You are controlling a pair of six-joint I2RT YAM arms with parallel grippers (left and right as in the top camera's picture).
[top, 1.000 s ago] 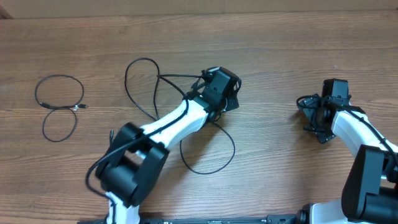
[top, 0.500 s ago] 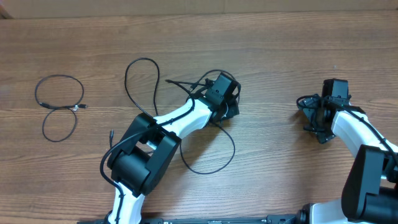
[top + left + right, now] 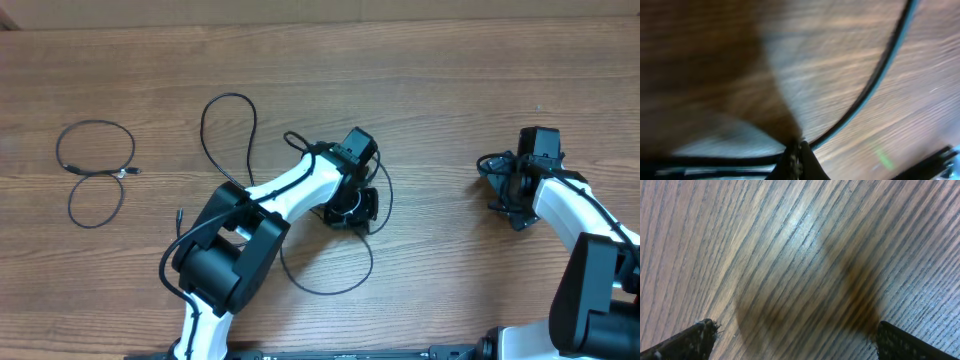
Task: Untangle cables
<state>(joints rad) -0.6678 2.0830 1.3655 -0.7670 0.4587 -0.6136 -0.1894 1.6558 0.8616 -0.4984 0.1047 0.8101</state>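
Note:
A tangle of thin black cables lies mid-table, with a tall loop [image 3: 203, 130] at its left and a wide loop [image 3: 371, 258] nearer the front. My left gripper [image 3: 349, 212] is turned down over the tangle. In the left wrist view, blurred by motion, the left gripper [image 3: 799, 150] is shut on a cable [image 3: 875, 85] that curves away to the upper right. Another cable [image 3: 95, 123], with a small plug [image 3: 126, 173], lies apart in two rings at the far left. My right gripper [image 3: 511, 190] stands open over bare wood at the right, its fingertips [image 3: 702, 332] wide apart with nothing between them.
The wooden table [image 3: 450, 90] runs across the whole view. The left arm's white link [image 3: 290, 190] lies over part of the tangle. Thicker black cords hang at the right arm's wrist [image 3: 495, 165].
My left gripper has swung from the tangle's far right side down toward the front, dragging its cable along. The front loop has shifted. The right arm has not moved.

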